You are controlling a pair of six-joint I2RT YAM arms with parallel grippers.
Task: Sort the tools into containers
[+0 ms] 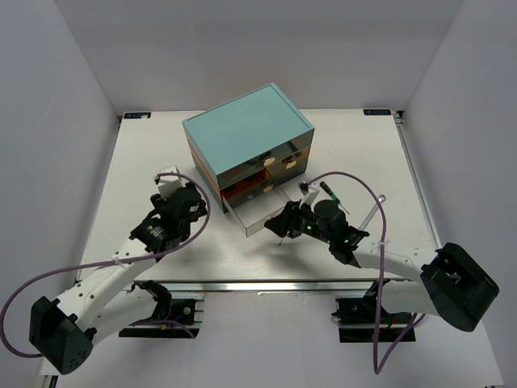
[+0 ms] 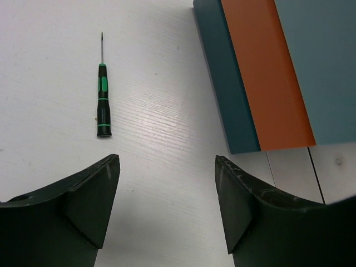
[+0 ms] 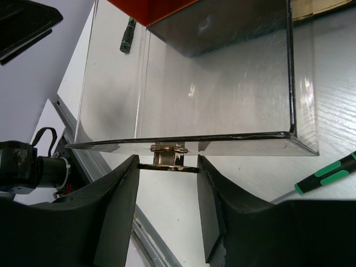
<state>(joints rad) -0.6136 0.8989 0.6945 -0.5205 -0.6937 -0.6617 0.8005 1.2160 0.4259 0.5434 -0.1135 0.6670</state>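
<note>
My right pincer (image 3: 167, 167) is loosening around the small knob (image 3: 168, 158) at the front of a clear-walled drawer (image 3: 222, 83), one finger against each end of the knob. The drawer (image 1: 257, 212) stands drawn out toward the near edge from the lower left of the chest (image 1: 246, 129) with the teal top. Nothing shows inside it.

One screwdriver (image 3: 327, 173) with a green-and-black handle lies on the table (image 3: 334, 83) just beside the drawer's near right corner. A second screwdriver (image 2: 103, 100) lies to the left of the chest, ahead of my left pincer (image 2: 167, 161), which hangs open and empty above the table, apart from the tool.

As I judge it, the step in hand is opening this drawer. To do it well, I should pull straight toward the near edge, level with the table, so the knob does not slip from my fingers and the light chest does not swing or slide. I should stop while the drawer's back end sits inside the chest. Then I should open wide before lifting away, minding the screwdriver at my right.
</note>
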